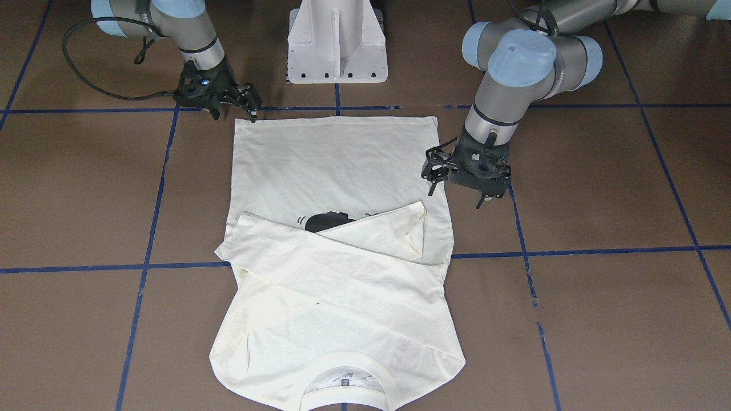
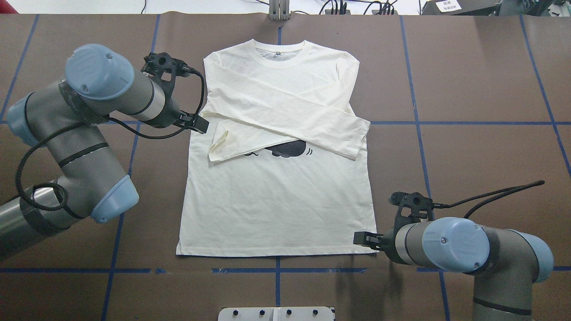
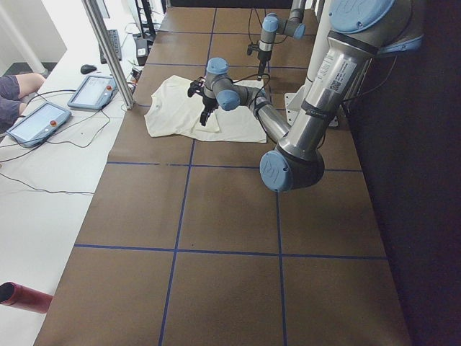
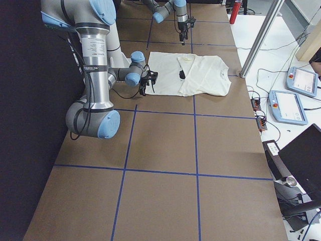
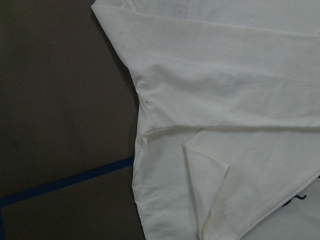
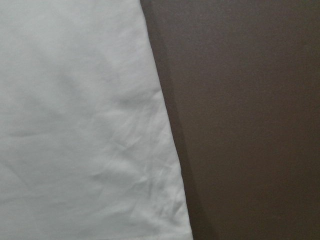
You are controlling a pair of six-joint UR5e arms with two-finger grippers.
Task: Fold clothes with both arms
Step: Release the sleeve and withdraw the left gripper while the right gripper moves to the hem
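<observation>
T-shirt (image 2: 276, 200) lies flat, sleeves (image 2: 285, 111) crossed over chest

T-shirt (image 2: 276, 200) on table (image 2: 468, 89), sleeves (image 2: 285, 116) crossed over chest, left arm (image 2: 98, 98) beside its side, right arm (image 2: 446, 243) at hem corner

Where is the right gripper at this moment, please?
In the overhead view the right gripper sits low on the right, beside the T-shirt's hem corner nearest the robot, just above a blue tape line.

No legible text anywhere (only faint, unreadable lettering (image 1: 400, 355) through the T-shirt (image 1: 342, 154) cloth)
</observation>
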